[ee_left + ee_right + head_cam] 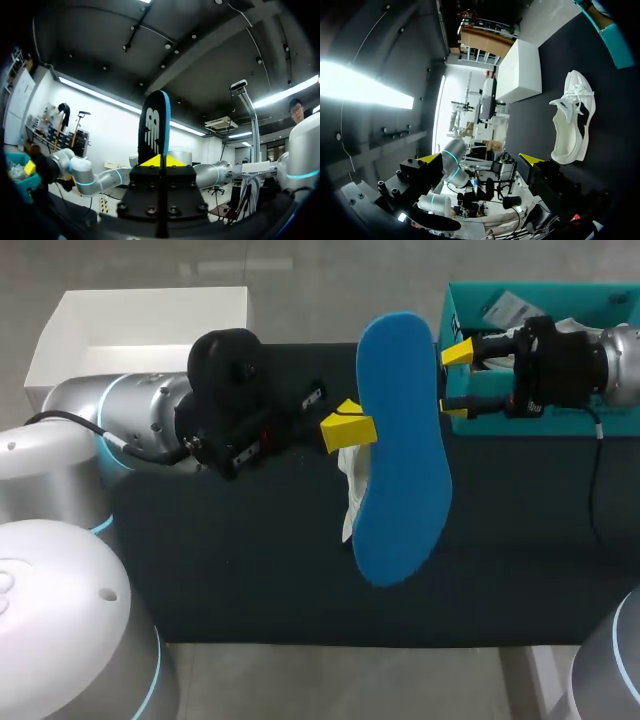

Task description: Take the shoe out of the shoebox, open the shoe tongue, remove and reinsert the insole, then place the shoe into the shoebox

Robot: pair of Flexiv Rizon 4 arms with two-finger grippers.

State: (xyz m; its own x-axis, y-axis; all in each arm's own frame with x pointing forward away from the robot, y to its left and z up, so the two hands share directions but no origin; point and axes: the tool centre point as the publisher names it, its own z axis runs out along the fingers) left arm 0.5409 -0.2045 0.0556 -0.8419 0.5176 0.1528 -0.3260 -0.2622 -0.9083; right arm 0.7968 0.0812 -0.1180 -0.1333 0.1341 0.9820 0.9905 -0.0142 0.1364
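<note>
Pinching the insole (400, 450) at one long edge, the left hand (348, 428) holds it up off the desk (250, 560), flat face toward the head camera. In the left wrist view both yellow tips press its two faces, and it stands straight out ahead of them, its printed face in view. Long axis of the insole runs near-to-far across the desk, slightly slanted. Shoe (350, 500) lies on the desk under it, mostly hidden from above; only a white strip shows just below the left hand's tips, beside the insole's left edge. Right wrist view gives the shoe whole: out of the box, alone on the dark surface, laces and opening turned toward that camera. Cannot tell for certain whether it sits on its sole or leans on its side. Its long axis looks roughly parallel to the insole's. Right hand (452, 381) is spread wide, nothing between its fingers, hanging at the insole's far right edge, in front of the teal shoebox (600, 425). Judgement: insole is out, so reinsertion is the step in hand. The relation that matters is vertical: the shoe sits below the held insole, not beside it, so one end would need tipping down into the opening along the shoe's length. Left hand is farther from the shoe; right hand is free and near enough to steady the shoe or hold back the tongue.
</note>
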